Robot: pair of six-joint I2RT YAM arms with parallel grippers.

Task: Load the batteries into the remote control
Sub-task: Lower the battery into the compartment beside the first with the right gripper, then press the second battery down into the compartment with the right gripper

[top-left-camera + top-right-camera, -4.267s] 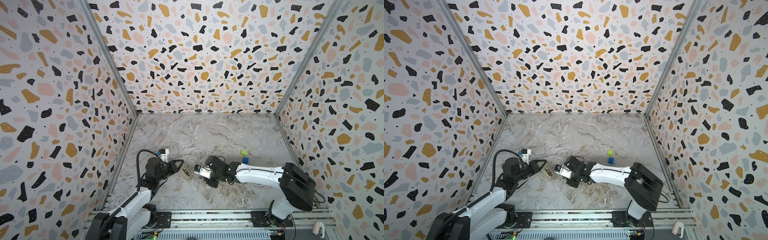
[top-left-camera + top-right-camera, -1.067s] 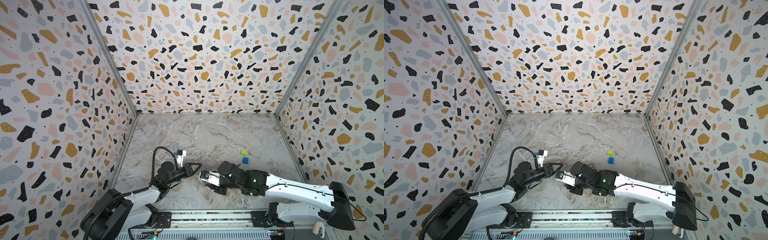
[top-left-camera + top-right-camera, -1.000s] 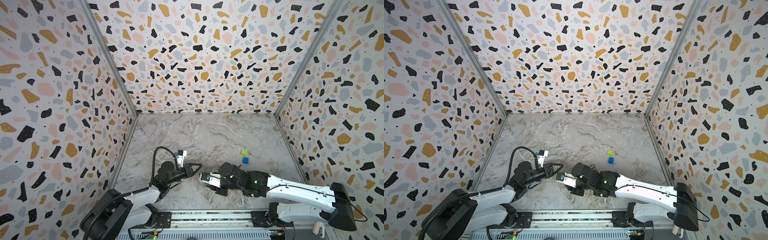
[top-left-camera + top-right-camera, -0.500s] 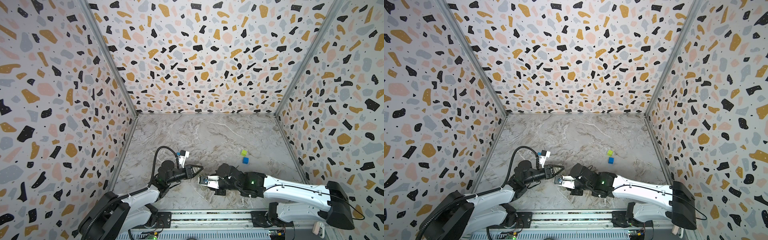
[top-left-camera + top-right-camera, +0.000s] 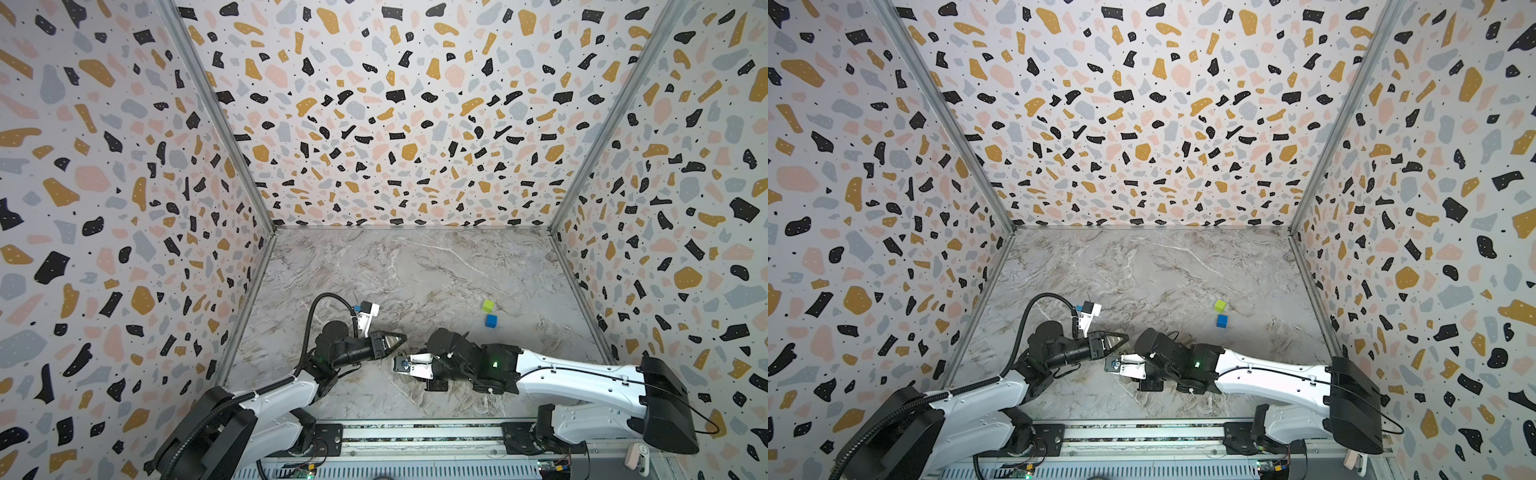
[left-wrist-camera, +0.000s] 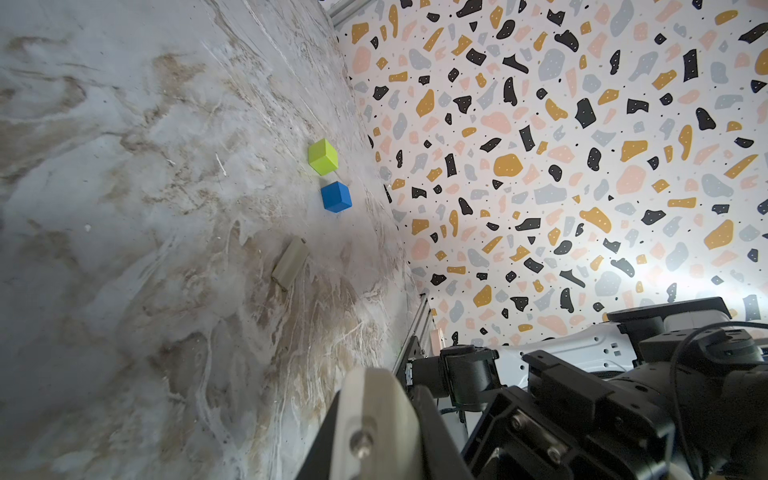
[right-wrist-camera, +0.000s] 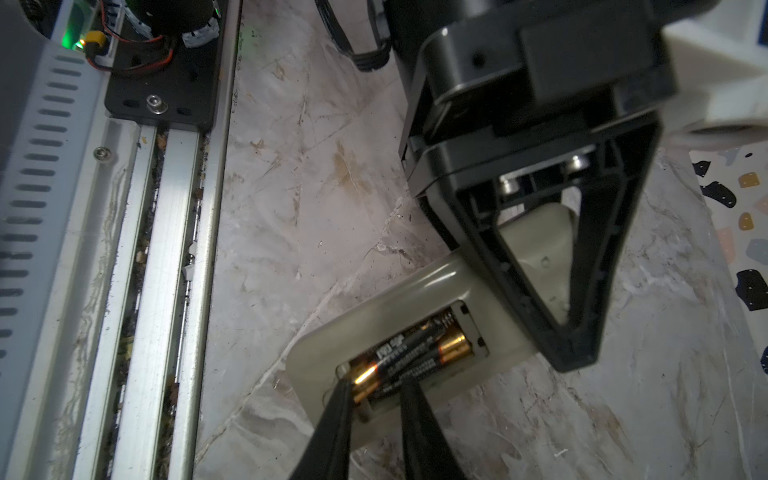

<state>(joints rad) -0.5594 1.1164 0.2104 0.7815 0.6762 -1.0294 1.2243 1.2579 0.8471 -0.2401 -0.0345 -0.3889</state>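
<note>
Black left gripper (image 5: pixel 395 338), pressed together, clamps the remote control (image 7: pixel 419 291), held back-up near the front rail. The batteries (image 7: pixel 411 349) lie side by side in its open bay. Slightly spread, the right gripper (image 7: pixel 376 388) straddles their ends. Beyond lie the green cube (image 5: pixel 488 306) and blue cube (image 5: pixel 491 320).

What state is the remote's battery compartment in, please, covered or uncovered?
Uncovered: the right wrist view shows both batteries lying side by side in the open compartment of the remote control.
</note>
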